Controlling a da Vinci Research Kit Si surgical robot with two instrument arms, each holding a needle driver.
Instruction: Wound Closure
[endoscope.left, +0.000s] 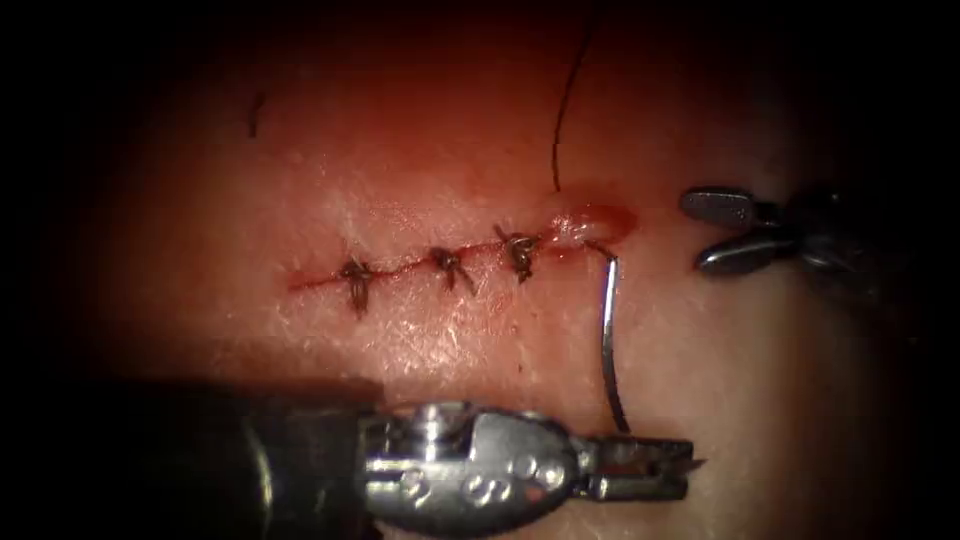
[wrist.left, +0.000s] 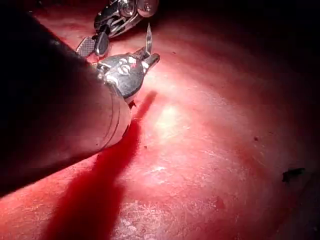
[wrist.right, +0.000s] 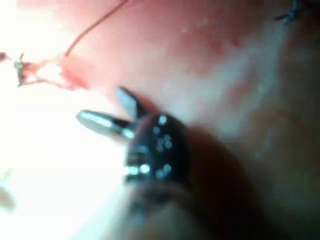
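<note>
The tissue (endoscope.left: 450, 340) carries a sideways cut (endoscope.left: 400, 268) closed by three knotted stitches (endoscope.left: 447, 265); red fluid pools at its right end. My left tool (endoscope.left: 680, 465) comes in low from the left, jaws shut on the curved needle (endoscope.left: 606, 330) near its lower end. The needle rises to the cut's right end; I cannot tell whether that upper end is in the tissue. Dark thread (endoscope.left: 565, 110) leaves the tissue just above that end and runs upward. My right tool (endoscope.left: 695, 233) hovers right of the cut, open and holding nothing. The left wrist view has the left tool (wrist.left: 152, 59) with the needle (wrist.left: 148, 37) standing up from it. The right tool (wrist.right: 99, 103) spreads its jaws near the cut.
A short cut end of thread (endoscope.left: 255, 115) lies on the tissue at the upper left. The left tool's thick dark shaft (endoscope.left: 200, 460) lies along the lower edge. The right tool's jaws (wrist.left: 92, 46) sit just behind the left tool's tip.
</note>
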